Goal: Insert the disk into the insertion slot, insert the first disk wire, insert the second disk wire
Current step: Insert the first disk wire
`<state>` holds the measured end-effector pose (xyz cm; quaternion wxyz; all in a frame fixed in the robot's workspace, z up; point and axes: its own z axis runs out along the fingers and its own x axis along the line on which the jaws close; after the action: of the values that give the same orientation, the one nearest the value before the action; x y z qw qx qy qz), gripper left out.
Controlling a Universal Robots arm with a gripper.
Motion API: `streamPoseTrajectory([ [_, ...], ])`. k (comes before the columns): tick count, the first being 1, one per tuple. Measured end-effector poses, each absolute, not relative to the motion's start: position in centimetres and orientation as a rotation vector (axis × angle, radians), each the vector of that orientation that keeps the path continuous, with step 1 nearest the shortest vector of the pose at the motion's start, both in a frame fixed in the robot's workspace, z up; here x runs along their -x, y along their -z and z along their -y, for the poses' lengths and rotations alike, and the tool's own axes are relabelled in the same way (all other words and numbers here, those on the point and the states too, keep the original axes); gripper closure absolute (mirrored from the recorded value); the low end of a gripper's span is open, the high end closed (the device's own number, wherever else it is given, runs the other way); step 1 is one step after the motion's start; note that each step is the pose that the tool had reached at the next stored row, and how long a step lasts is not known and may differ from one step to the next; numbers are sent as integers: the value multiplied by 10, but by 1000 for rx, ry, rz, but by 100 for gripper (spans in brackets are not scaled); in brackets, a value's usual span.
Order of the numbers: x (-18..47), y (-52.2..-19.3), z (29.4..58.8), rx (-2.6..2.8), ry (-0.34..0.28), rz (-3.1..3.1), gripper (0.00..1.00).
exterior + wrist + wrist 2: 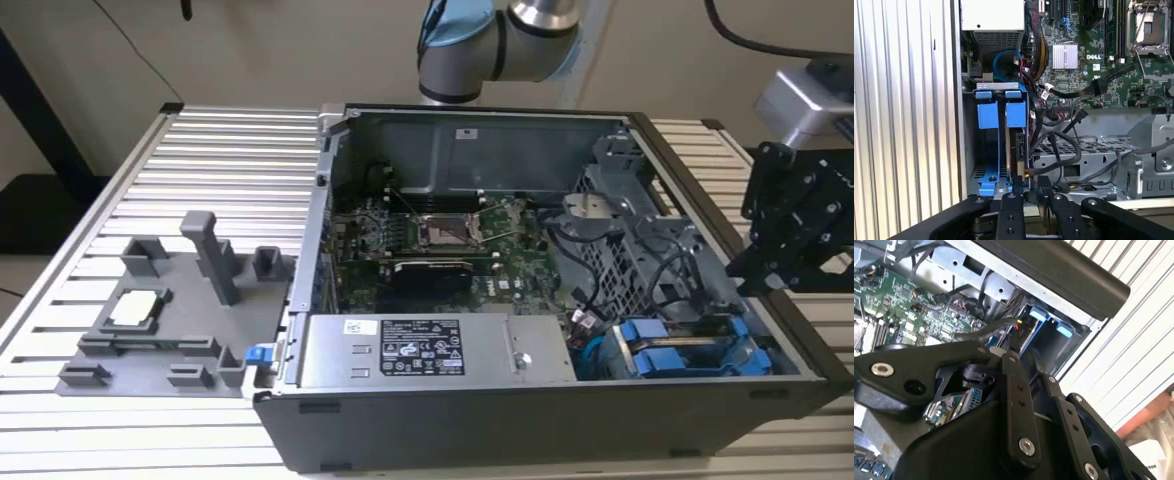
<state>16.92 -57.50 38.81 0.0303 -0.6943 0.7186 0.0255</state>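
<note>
i'm seeing the disk sitting on edge in the insertion slot of the drive cage, with its blue frame tab showing at the open end. it is lying on the side nearer the motherboard. a second blue-framed unit is standing just beside it. black cables are looping close along the disk's side. a red-tipped wire is lying at the disk's end, and i cannot tell whether it is plugged in. the claw is hovering near that end of the cage, and i cannot tell whether it is released or clenched. in the exterior view the open computer case is resting on a slatted table.
</note>
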Motion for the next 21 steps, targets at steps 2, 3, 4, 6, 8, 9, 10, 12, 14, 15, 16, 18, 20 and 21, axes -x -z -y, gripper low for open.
streamPoseTrajectory([
  [2, -169, -388, 575, 2140, -78, -2215, 73],
  [3, -169, -388, 573, 2140, -78, -2215, 73],
  [4, -169, -388, 571, 2140, -78, -2215, 73],
  [6, -169, -388, 564, 2140, -78, -2215, 73],
  [8, -169, -388, 557, 2140, -79, -2215, 73],
  [9, -169, -388, 552, 2140, -79, -2215, 73],
  [10, -169, -388, 548, 2140, -78, -2215, 73],
  [12, -169, -388, 539, 2140, -79, -2215, 73],
  [14, -169, -388, 530, 2140, -79, -2215, 73],
  [15, -169, -388, 526, 2140, -78, -2215, 73],
  [16, -169, -388, 524, 2140, -79, -2215, 73],
  [18, -169, -388, 522, 2138, -81, -2213, 73],
  [20, -168, -388, 522, 2130, -95, -2205, 73],
  [21, -167, -388, 522, 2124, -106, -2198, 73],
])
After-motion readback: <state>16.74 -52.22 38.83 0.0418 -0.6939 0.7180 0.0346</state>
